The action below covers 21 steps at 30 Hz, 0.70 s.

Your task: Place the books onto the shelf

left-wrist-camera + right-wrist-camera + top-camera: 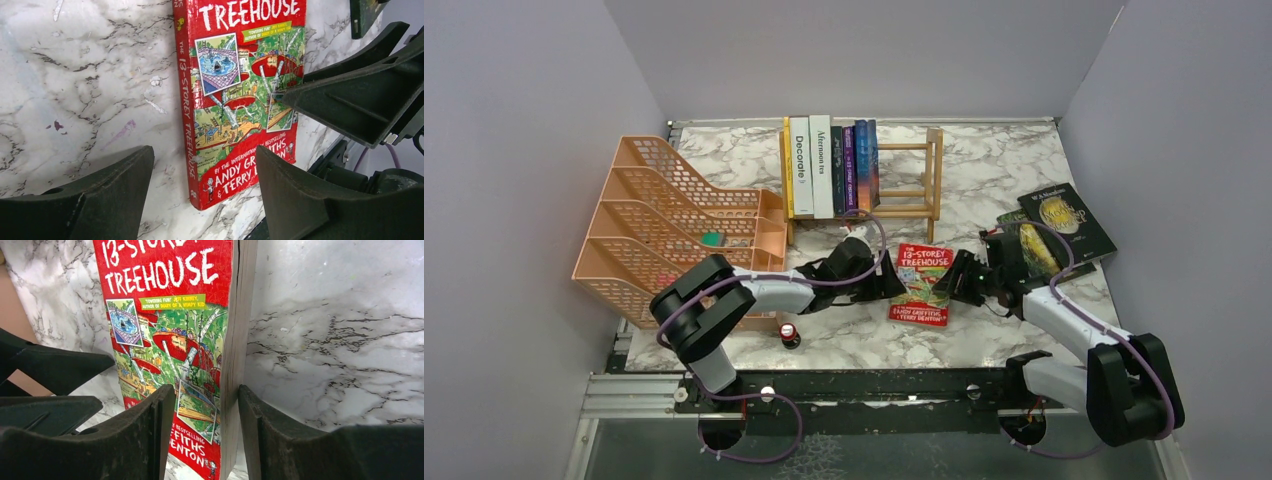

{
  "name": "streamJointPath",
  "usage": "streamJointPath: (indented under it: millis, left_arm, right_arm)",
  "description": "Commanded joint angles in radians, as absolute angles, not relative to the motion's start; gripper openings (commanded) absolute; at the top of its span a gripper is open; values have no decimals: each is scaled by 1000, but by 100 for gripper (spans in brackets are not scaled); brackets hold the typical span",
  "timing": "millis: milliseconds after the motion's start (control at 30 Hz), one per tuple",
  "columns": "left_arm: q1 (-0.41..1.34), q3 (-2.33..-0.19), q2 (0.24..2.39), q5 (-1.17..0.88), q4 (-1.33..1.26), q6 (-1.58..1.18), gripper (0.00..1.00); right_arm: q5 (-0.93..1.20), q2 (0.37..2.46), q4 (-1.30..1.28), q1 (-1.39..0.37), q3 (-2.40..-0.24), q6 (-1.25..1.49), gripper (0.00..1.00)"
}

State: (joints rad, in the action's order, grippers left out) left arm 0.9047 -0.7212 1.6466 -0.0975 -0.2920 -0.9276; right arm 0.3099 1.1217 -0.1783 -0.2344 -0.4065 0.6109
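Observation:
A red book, "The 13-Storey Treehouse" [923,284], lies flat on the marble table. My left gripper [892,284] is at its spine side. In the left wrist view the left gripper [205,195] is open, with the red book's [240,100] lower spine corner between its fingers [100,200]. My right gripper [961,285] is at the page side. Seen from the right wrist, the right gripper [207,435] is open astride the page edge of the red book [175,315], with a gap on the cover side only. The wooden shelf [912,185] holds several upright books [829,165].
An orange mesh file tray [674,220] stands at the left. Two dark books [1066,222] lie at the right, one partly under my right arm. A small red-capped object [789,333] sits near the front edge. Grey walls close in three sides.

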Motion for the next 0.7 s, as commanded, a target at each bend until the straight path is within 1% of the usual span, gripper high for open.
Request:
streamJointPath:
  millis: [0, 200, 400, 533, 667]
  left_arm:
    - [910, -729, 1679, -56, -334, -929, 74]
    - [917, -749, 1756, -85, -345, -938, 68]
    - [922, -757, 1775, -94, -350, -929, 55]
    - [922, -756, 1773, -90, -350, -920, 50]
    - [922, -760, 1778, -92, -350, -916, 47]
  right_arm:
    - [360, 1123, -128, -238, -413, 609, 53]
    - [415, 1146, -82, -238, -432, 616, 52]
    - [528, 1184, -32, -238, -460, 624, 52]
    - [651, 1149, 41, -238, -453, 648, 49]
    - [651, 1111, 44, -238, -448, 651, 46]
